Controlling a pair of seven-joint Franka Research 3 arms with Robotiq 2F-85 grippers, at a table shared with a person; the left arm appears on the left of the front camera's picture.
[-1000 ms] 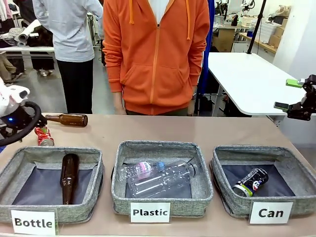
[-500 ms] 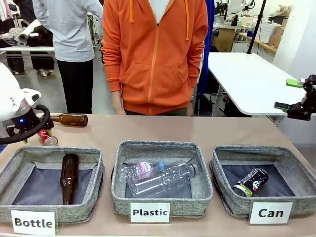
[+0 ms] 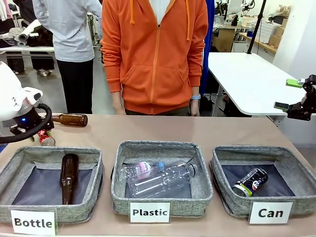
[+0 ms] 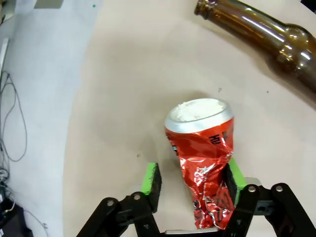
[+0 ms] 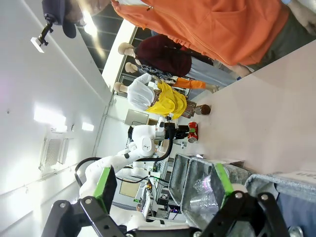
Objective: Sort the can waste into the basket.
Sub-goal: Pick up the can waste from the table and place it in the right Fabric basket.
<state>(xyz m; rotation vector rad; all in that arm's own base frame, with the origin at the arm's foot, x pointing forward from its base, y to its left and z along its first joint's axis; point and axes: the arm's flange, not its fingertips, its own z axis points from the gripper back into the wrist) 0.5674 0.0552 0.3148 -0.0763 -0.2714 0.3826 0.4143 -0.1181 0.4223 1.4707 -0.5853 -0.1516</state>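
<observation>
Left jaws down around the red can (image 4: 202, 148) at the left end of the surface (image 3: 197, 131) — not clamped yet.

The crushed red can lies on the bare surface behind the Bottle basket (image 3: 54, 150), near a brown bottle (image 4: 266, 34) lying flat. The left gripper (image 4: 191, 173) has its jaws either side of it: one green pad (image 4: 232, 177) against the crumpled side, a strip of surface showing between the other pad and the can. The right gripper (image 3: 289, 94) hangs past the surface's right end, jaws spread wide, nothing between them. The black can (image 3: 251, 181) lies inside the Can basket (image 3: 256, 149) on its dark lining — a person (image 3: 155, 59) in orange stands at the far side.
</observation>
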